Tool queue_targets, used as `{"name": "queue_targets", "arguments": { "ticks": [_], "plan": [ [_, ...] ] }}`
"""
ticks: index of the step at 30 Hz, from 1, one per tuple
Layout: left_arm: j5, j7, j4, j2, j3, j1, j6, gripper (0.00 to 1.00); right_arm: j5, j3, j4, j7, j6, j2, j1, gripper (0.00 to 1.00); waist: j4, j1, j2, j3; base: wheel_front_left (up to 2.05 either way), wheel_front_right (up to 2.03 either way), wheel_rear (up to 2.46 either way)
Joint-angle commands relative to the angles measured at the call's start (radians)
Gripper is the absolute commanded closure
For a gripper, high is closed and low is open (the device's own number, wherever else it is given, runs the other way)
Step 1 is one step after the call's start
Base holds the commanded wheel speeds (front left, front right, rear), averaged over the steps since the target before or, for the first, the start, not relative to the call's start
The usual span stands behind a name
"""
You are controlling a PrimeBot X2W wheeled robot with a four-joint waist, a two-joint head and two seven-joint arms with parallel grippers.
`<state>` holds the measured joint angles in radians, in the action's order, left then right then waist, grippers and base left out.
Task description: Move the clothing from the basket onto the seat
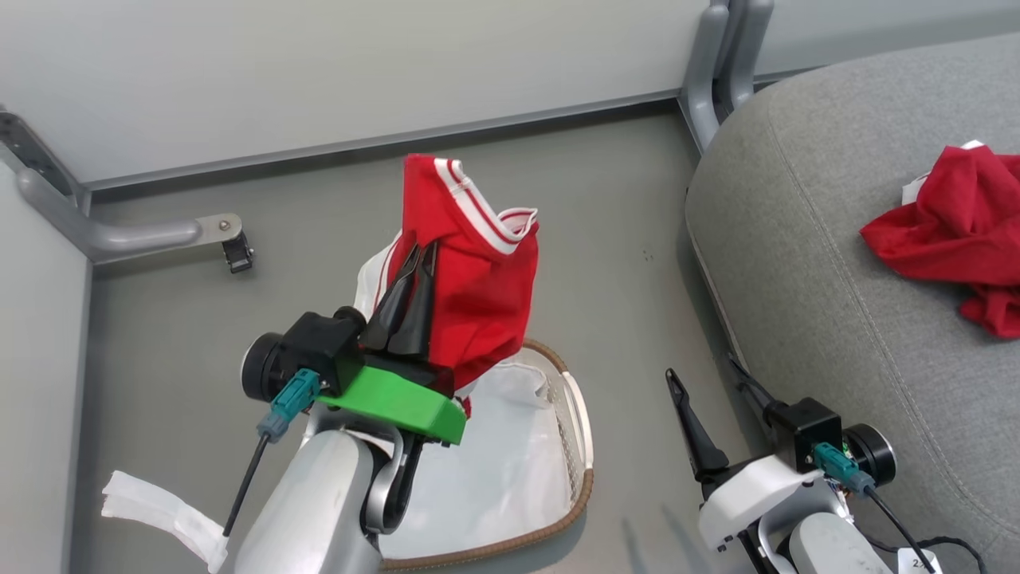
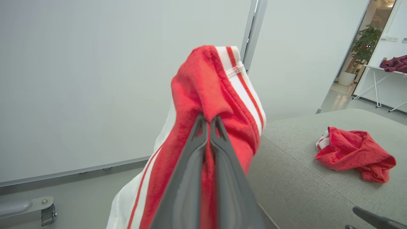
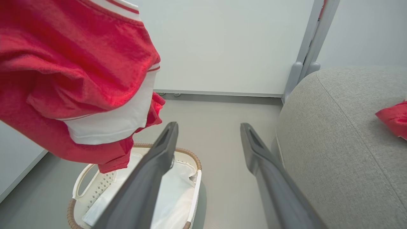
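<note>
Clothing [image 1: 478,295] hanging lengthwise, pinched by left gripper [image 1: 421,253]

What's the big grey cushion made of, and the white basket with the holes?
The large rounded grey seat cushion looks like matte woven fabric: a fine weave and stitched seams show. The oval white laundry basket looks like smooth moulded plastic with perforated walls; its brown rim looks woven, perhaps imitation wicker.

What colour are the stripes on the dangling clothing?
White with a thin red line; clothing shows best in left wrist view.
</note>
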<state>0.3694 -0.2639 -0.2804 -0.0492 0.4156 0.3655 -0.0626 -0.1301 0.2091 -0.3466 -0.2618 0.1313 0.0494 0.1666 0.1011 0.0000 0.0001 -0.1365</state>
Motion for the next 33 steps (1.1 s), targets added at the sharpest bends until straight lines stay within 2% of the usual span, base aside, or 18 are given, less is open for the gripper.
{"name": "queue_targets", "arguments": {
  "ticks": [1,10,19,23,33],
  "plan": [
    [0.013,-0.001,0.021,-0.004,0.004,0.014,0.005,1.00,0.008,0.004,-0.002,-0.005,-0.001,0.004,-0.016,0.00,-0.013,0.0000,-0.0001,0.021,0.00,0.00,0.00],
    [0.035,-0.001,0.086,-0.003,0.047,0.026,0.025,1.00,0.002,0.059,0.016,-0.005,-0.001,0.004,-0.004,0.00,-0.023,0.0000,-0.0001,0.030,0.00,0.00,0.00],
    [0.069,-0.001,0.089,-0.004,0.109,0.022,0.027,1.00,-0.052,0.302,0.064,-0.005,-0.001,0.005,0.140,0.00,-0.061,0.0000,-0.0001,0.015,0.00,0.00,0.00],
    [0.084,-0.001,0.091,-0.003,0.133,0.027,0.030,1.00,-0.056,0.377,0.058,-0.005,-0.001,0.006,0.206,0.00,-0.084,0.0000,-0.0001,0.008,0.00,0.00,0.00],
    [0.123,-0.001,0.104,-0.003,0.207,0.042,0.042,1.00,-0.018,0.432,-0.035,-0.005,-0.001,0.005,0.293,0.00,-0.126,0.0000,-0.0001,-0.002,0.00,0.00,0.00]
  ]
}}
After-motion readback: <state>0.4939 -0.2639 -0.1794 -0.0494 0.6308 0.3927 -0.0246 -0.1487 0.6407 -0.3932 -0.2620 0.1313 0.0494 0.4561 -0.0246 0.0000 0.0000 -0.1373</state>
